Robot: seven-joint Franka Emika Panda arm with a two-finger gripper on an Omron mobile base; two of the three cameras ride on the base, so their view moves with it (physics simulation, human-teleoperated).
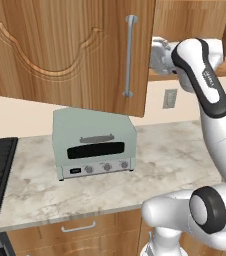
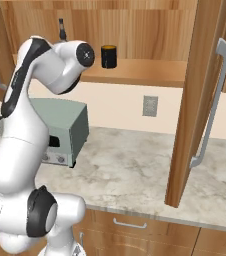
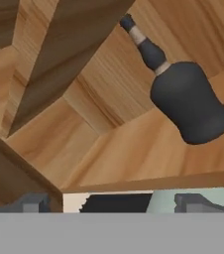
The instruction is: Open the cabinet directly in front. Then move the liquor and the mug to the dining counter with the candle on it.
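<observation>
- The cabinet (image 2: 135, 30) stands open across the top of the right base view, one door (image 2: 200, 100) swung out at the right.
- The toaster oven (image 1: 94, 143) sits on the table (image 1: 175, 160), centre of the left base view.
- The bottle (image 3: 186, 96) stands on the cabinet shelf (image 3: 148, 149), upper right of the hand view.
- The mug (image 2: 108, 56) is on the same shelf, top centre of the right base view.
- The pincer (image 3: 111, 201) is spread wide and holds nothing, short of the bottle.

My claw (image 3: 113, 201) hangs at the shelf edge of the cabinet (image 2: 135, 70), jaws spread wide. Ahead, bare shelf boards run to the liquor (image 3: 189, 101), which stands well in, with free room all around it. One door (image 1: 70, 50) angles out on my left, the other door (image 2: 197, 100) juts edge-on to my right. The mug (image 2: 108, 56) stands apart on the same shelf. Below, the toaster oven (image 1: 95, 145) crowds the counter (image 2: 135, 165).
</observation>
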